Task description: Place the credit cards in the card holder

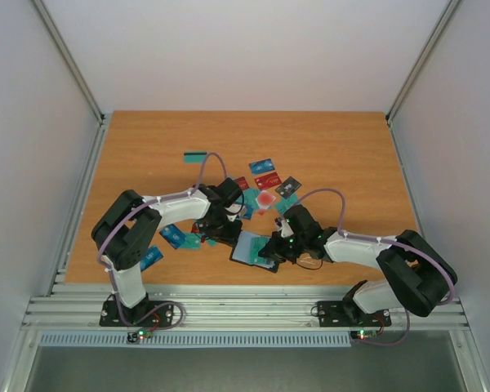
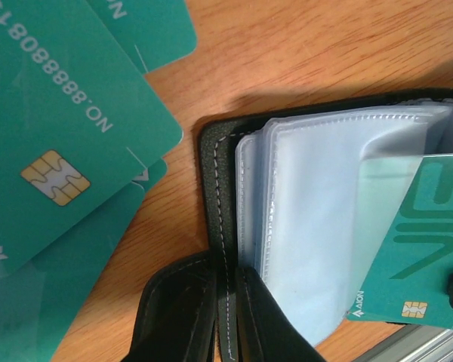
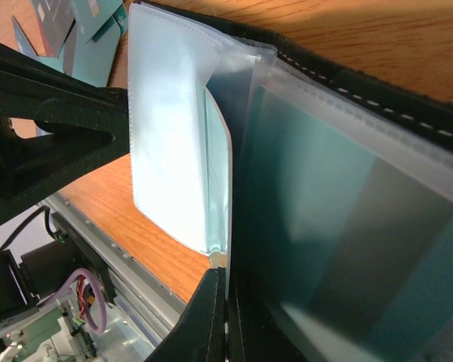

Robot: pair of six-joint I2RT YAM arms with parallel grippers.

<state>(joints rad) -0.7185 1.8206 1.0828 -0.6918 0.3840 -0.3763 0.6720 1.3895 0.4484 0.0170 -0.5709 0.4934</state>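
The black card holder [image 1: 250,250] lies open near the table's front edge, between the two grippers. Its clear sleeves [image 2: 317,226] are fanned up. My left gripper [image 2: 228,317] is shut on the stitched black cover edge [image 2: 211,173]; from above it [image 1: 231,235] sits at the holder's left side. My right gripper [image 3: 226,320] is shut on the thin edge of a teal credit card [image 2: 423,241], whose far end sits partly inside a clear sleeve [image 3: 177,151]. From above, the right gripper [image 1: 273,245] is at the holder's right side. More teal cards show inside the sleeves [image 3: 325,226].
Loose credit cards lie scattered behind and to the left of the holder: teal [image 1: 195,154], blue [image 1: 261,166], red [image 1: 267,180], dark grey [image 1: 288,187], blue [image 1: 173,237]. Several teal cards [image 2: 60,136] lie stacked just left of the holder. The metal rail [image 1: 245,306] runs along the near edge.
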